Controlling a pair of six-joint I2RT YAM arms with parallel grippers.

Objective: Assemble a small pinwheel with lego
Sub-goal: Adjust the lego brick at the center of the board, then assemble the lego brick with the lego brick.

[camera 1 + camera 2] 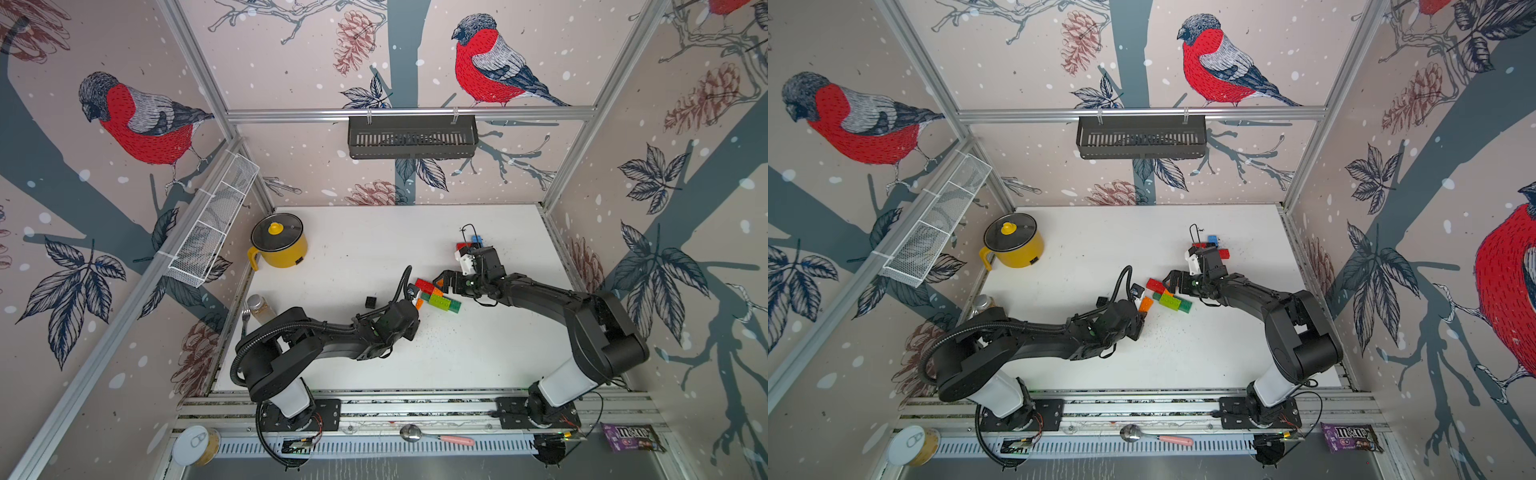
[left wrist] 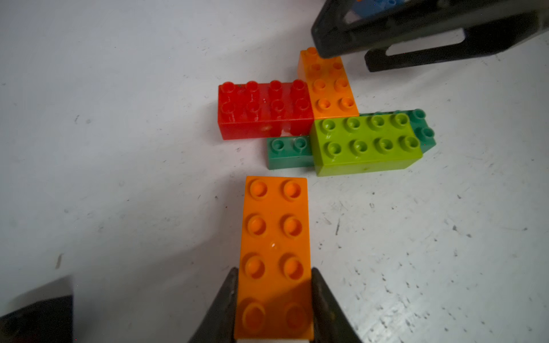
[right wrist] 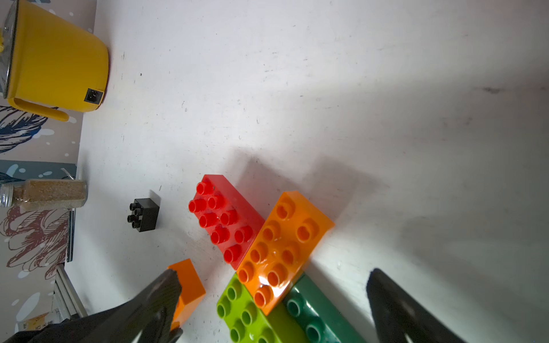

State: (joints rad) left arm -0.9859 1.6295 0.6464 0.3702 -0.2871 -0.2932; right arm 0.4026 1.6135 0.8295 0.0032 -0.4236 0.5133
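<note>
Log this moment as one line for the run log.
left hand: shut on orange brick | right hand: open by brick cluster | lime brick: atop dark green brick | black brick: apart, untouched

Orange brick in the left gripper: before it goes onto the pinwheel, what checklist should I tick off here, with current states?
1. Left gripper shut on the held orange brick: ok.
2. Held brick studs up, far end free: ok.
3. Dark green brick has bare studs facing it, beside the lime brick: ok.
4. Right gripper open, astride the assembly; steadying it: cannot tell.
5. Held brick lifted off the table: cannot tell.
6. Black brick apart from the path: ok.
</note>
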